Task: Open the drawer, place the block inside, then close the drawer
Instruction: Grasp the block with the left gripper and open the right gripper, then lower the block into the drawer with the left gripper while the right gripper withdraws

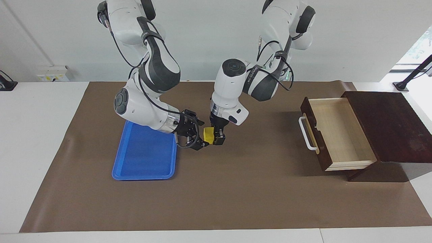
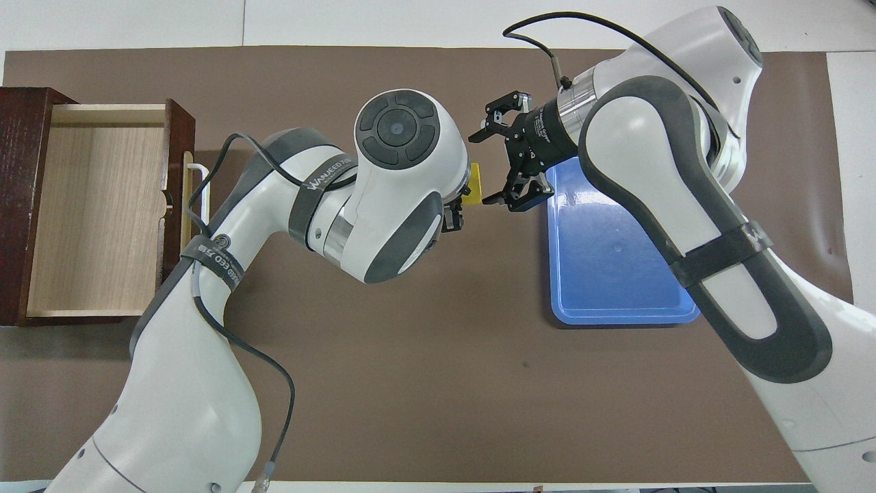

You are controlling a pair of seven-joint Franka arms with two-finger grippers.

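A white table (image 1: 37,141) carried a brown mat (image 1: 236,195). On the mat lay a blue tray (image 1: 145,158) and a dark wooden box (image 1: 391,125), its drawer (image 1: 341,133) open.

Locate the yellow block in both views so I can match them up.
Facing view: the block sits near the middle of the picture, held up in the left gripper, beside the blue tray.
Overhead view: only a yellow sliver of it shows, just above centre, at the edge of the left arm's wrist.
Shared landmark: the blue tray.
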